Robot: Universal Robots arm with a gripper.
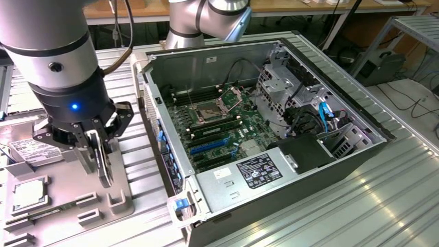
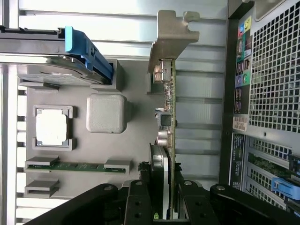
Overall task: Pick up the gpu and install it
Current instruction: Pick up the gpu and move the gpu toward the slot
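The grey moulded parts tray (image 1: 118, 201) (image 2: 136, 145) sits on the ribbed metal table (image 1: 384, 200), just beside the open black desktop computer case (image 1: 205, 64). Four things show at the tray:

- One small square silver CPU chip (image 1: 29, 193) (image 2: 51, 127) lies flat in a framed pocket.
- One thin green memory stick (image 2: 77, 165) lies between two grey end blocks.
- One silver hard drive (image 1: 31, 149) with a white label is at the tray's far end, with a blue plastic carrier (image 2: 87, 50) over it.
- One gpu (image 1: 104, 156) (image 2: 169, 117), a thin green circuit board with a silver metal end bracket, stands on edge over the tray.

The black gripper (image 1: 100, 165) (image 2: 164, 208) has its fingers clamped on the two faces of the gpu at the end opposite the bracket. It is not clear whether the card's lower edge still touches the tray.

Inside the case lies one green motherboard (image 1: 230, 128) with one unlatched CPU socket (image 1: 211, 110) and one blue slot (image 1: 207, 148). One silver power supply (image 1: 240, 185) carries a black label with white print too small to read. Blue cables (image 1: 325, 114) run near the drive cage.

From the wrist, the back of the case shows a strip of coloured port markings (image 2: 243, 70) beside a perforated metal grille (image 2: 276, 61). No lettering is legible there, and the hard drive's label cannot be read either.
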